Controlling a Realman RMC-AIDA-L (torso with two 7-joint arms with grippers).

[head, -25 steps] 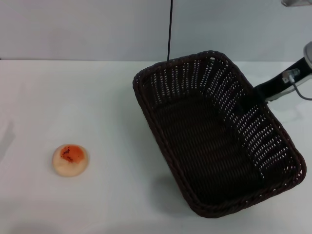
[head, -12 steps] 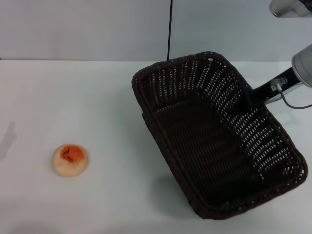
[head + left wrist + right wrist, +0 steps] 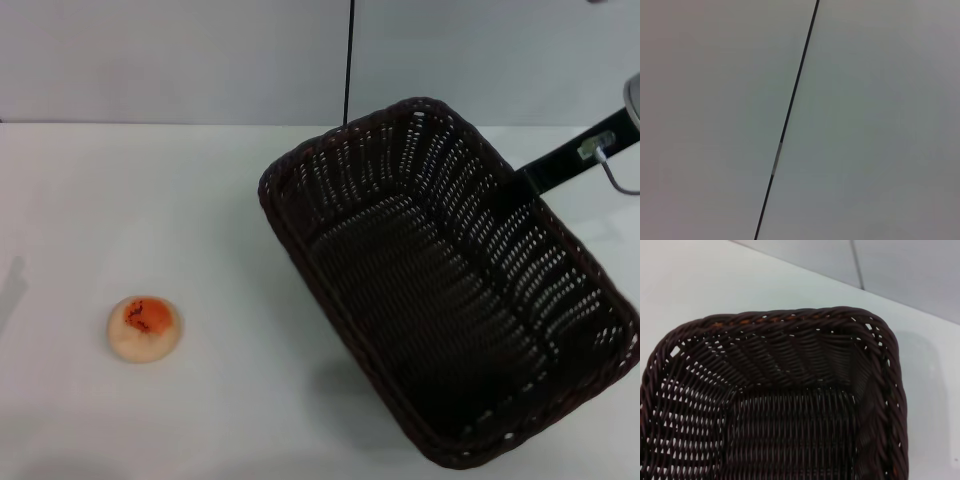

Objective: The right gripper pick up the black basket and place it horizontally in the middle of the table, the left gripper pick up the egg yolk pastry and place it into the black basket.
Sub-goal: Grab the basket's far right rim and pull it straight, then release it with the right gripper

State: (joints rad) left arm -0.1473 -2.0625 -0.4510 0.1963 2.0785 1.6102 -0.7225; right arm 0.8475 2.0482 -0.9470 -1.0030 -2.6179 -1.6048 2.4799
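Observation:
The black basket (image 3: 330, 180) hangs tilted over the right half of the white table (image 3: 150, 200), off the surface, with a shadow under its near end. My right gripper (image 3: 522, 185) is shut on its far right rim; only its black finger and a bit of grey arm show. The right wrist view looks into the basket and at one braided corner (image 3: 790, 317). The egg yolk pastry (image 3: 144, 327) lies on the table at the left, orange-red patch up, far from the basket. My left gripper is out of view; its wrist view shows only the wall.
A grey wall with a black vertical seam (image 3: 349, 60) stands behind the table. A faint shadow falls at the table's left edge (image 3: 14, 285). Bare white tabletop lies between the pastry and the basket.
The basket has risen and swung, its far left corner moving left and its near end toward the front edge. The right arm has hardly moved. The pastry has not moved.

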